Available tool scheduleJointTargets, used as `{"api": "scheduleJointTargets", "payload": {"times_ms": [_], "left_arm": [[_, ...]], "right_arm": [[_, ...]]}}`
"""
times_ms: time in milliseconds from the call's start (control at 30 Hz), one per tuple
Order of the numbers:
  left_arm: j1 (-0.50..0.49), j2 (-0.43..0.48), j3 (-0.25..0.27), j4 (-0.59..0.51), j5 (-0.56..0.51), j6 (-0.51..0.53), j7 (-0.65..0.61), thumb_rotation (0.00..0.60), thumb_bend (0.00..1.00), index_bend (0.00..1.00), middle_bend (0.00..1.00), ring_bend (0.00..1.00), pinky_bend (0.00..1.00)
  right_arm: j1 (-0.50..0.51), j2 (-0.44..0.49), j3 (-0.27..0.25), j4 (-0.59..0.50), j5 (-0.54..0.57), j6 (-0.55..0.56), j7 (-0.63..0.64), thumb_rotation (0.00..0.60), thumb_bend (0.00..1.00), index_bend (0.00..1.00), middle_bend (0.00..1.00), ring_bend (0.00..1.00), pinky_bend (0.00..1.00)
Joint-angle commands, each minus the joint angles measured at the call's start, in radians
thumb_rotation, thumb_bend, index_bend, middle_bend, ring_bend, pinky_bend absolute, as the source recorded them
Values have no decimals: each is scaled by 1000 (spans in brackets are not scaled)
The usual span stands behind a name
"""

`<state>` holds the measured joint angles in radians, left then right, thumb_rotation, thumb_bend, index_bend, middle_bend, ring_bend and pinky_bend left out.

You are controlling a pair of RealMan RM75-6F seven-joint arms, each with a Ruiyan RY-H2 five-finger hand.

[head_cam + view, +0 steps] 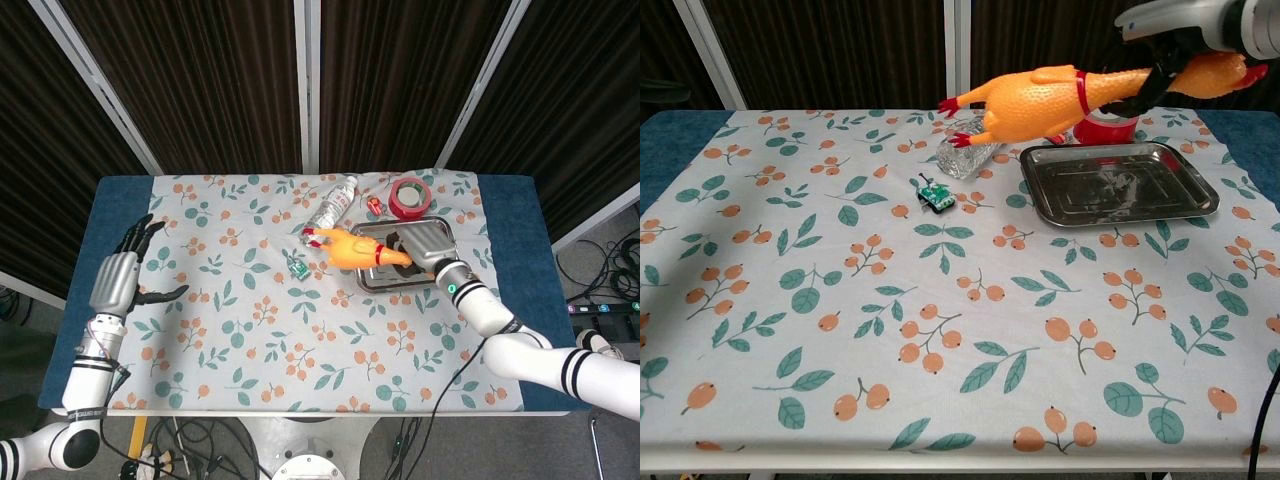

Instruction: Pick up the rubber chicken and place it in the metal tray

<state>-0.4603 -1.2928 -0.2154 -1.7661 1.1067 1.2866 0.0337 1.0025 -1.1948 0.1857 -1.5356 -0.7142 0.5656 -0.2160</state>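
Observation:
The orange rubber chicken [352, 249] [1040, 103] hangs in the air, lying lengthwise with its red feet pointing left, over the left edge of the metal tray [440, 275] [1120, 190]. My right hand [428, 246] [1170, 60] grips it by the neck end, above the tray. The tray holds nothing and sits at the right of the floral cloth. My left hand [118, 280] is open with fingers spread, off at the left edge of the table, holding nothing.
A clear plastic bottle [333, 208] [970, 148] lies behind the chicken. A red tape roll [408, 197] [1102, 128] and a small red item [374, 206] sit behind the tray. A small green gadget [296, 266] [934, 194] lies left of the tray.

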Motion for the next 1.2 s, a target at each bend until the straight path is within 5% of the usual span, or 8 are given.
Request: {"api": "scheduleJointTargets", "payload": {"times_ms": [33,267,467,600,700,967,1067,1200], "left_arm": [[7,3,-1,3,-10,-2,-3,466,63,155,96,65,209],[22,8,-13,-14,-47,-5,8,468,60,155,96,65,209],[22,19,-24,-31,-66,-9,34,464,60,155,96,65,209],[20,20,-29,-40,-72,-11,51,465,60,155,96,65,209],[20,21,-31,-47,-76,-13,58,464,59,155,96,65,209],[27,31,-38,-55,-84,-17,56,465,59,155,96,65,208],[31,36,-38,-57,-79,-15,52,466,59,155,96,65,209],[35,40,-40,-53,-80,-18,47,465,58,155,96,65,208]], "right_arm": [[-107,-70,34,197,-178,-130,205,600,411,949,813,806,1000],[-159,-178,102,425,-385,-247,458,600,404,947,813,791,1000],[-185,-203,138,472,-564,-262,652,600,387,948,813,782,1000],[-177,-213,107,515,-679,-260,744,600,368,927,809,743,976],[-158,-230,61,564,-747,-257,782,600,290,748,724,639,831],[-133,-264,-37,661,-839,-187,878,600,71,113,321,176,338],[-126,-273,-58,699,-846,-164,885,600,30,9,210,64,239],[-118,-282,-74,746,-843,-137,839,600,0,0,110,1,153]]}}
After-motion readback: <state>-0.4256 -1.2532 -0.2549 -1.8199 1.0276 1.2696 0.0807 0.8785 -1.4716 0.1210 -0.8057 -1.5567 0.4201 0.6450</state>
